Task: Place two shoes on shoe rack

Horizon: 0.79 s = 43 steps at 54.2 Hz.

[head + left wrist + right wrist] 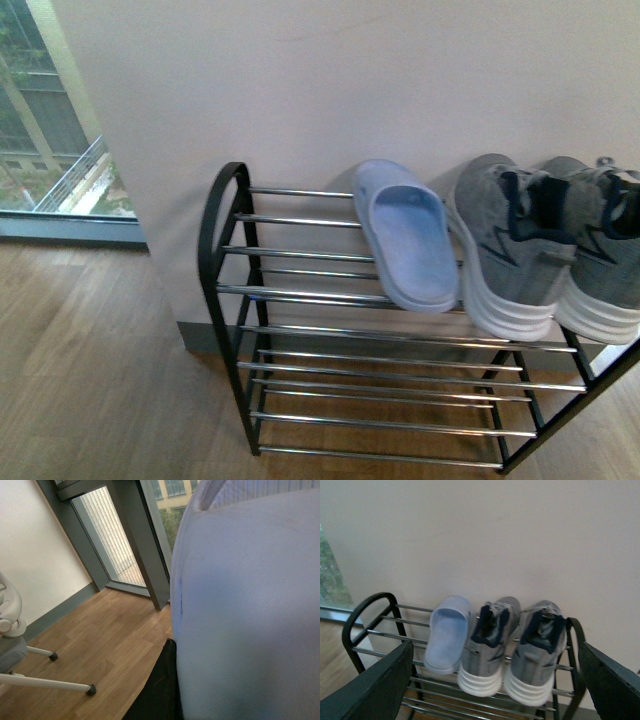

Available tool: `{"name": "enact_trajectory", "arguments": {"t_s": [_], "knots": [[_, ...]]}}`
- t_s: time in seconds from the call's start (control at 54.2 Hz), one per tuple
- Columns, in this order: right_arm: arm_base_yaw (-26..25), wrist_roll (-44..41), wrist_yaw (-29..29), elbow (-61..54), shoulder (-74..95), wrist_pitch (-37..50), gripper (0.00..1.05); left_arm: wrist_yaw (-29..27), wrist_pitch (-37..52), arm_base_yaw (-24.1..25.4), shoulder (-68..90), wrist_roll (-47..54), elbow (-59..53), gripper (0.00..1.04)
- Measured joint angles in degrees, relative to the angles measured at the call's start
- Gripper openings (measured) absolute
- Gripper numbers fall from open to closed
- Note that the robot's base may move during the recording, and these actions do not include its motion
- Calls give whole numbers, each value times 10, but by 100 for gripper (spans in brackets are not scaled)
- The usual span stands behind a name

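2 grey sneakers + 1 slide on rack top tier.

Grey knit sneakers, glossy chrome rack

Two grey knit sneakers are sitting side by side, upright, heels outward, on the black chrome-barred shoe rack's top tier, toward its three o'clock end.
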Motion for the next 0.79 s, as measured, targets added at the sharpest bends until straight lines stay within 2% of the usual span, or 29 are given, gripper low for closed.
{"name": "enact_trajectory", "arguments": {"t_s": [0.055, 0.111, 0.166, 0.203, 0.277, 0.351, 0.462, 0.517, 0.794], "knots": [[0, 0, 2, 0, 0, 0, 95, 0, 0, 0, 0, 0, 0, 2], [0, 0, 2, 0, -1, -1, 95, 30, -41, 2, 0, -34, 10, 2], [1, 2, 7, 0, -1, -2, 95, 109, -147, 15, 25, -136, 50, 2], [1, 2, 6, 0, -1, -2, 95, 152, -180, 24, 49, -183, 69, 2], [1, 2, 5, 0, -1, -2, 95, 233, -171, 55, 126, -311, 102, 2], [1, 2, 5, 0, -1, -2, 95, 354, -137, 93, 252, -425, 179, 2], [2, 2, 4, 0, -1, -2, 95, 463, -151, 129, 435, -451, 315, 2], [2, 2, 4, 0, 0, -2, 95, 490, -170, 141, 521, -444, 376, 2], [2, 2, 4, 0, -1, -2, 95, 506, -283, 137, 816, -287, 669, 2]]}}
